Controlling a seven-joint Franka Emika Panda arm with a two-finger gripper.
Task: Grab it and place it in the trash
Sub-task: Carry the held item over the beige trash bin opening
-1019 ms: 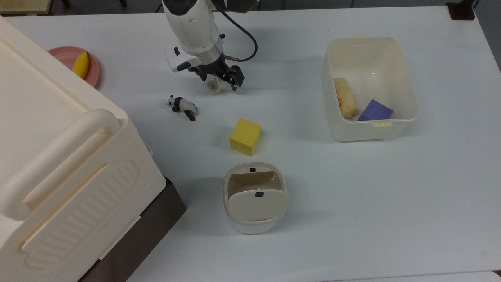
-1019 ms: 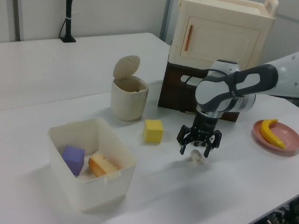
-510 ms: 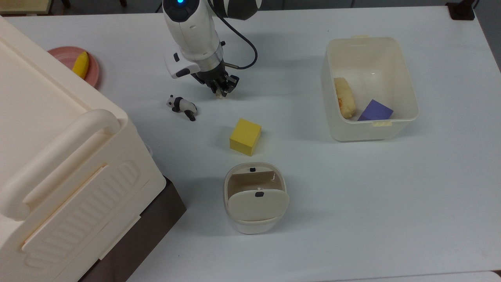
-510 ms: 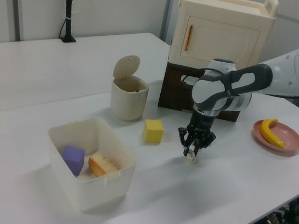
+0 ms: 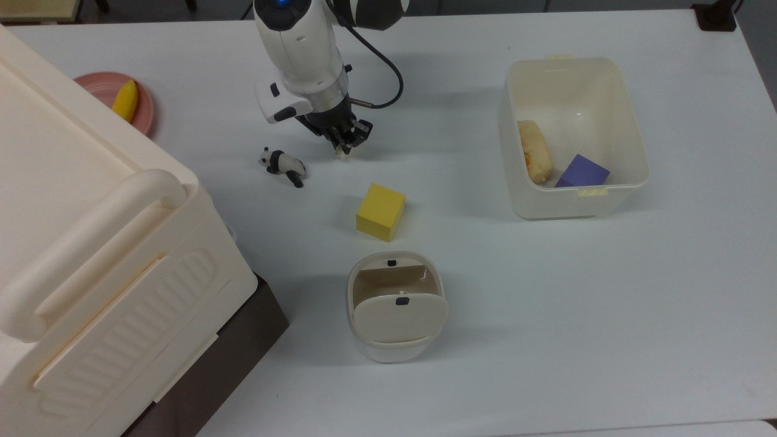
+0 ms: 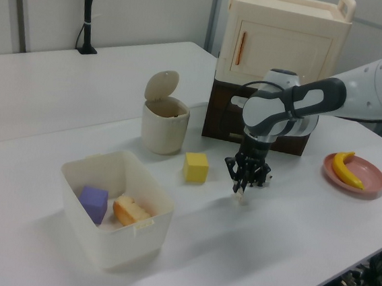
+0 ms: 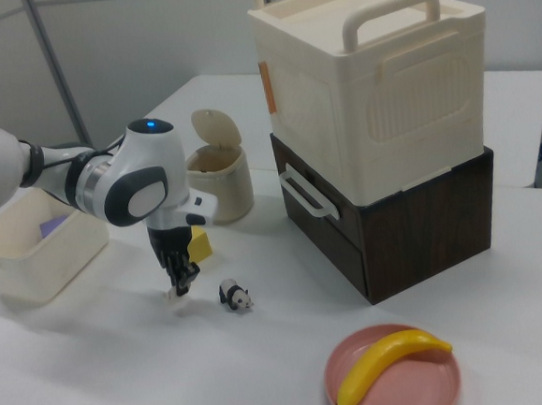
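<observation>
- Pincer (image 5: 343, 145) (image 6: 241, 190) (image 7: 179, 287) points down at the white surface (image 5: 546, 303), fingers pinched tight on the tiny crumpled off-white paper wad (image 5: 342, 152); a sliver pokes out below the tips.
- Left view: wad (image 6: 240, 198) hangs just under the pincer, touching the surface or just off it; can't tell which.
- Small cream rounded bin with a swing flap (image 5: 394, 306) sits well apart, beyond the yellow foam cube (image 5: 380, 212); flap up.
- Right view: black-and-white panda figurine (image 7: 234, 296) lies just beside the pincer.
</observation>
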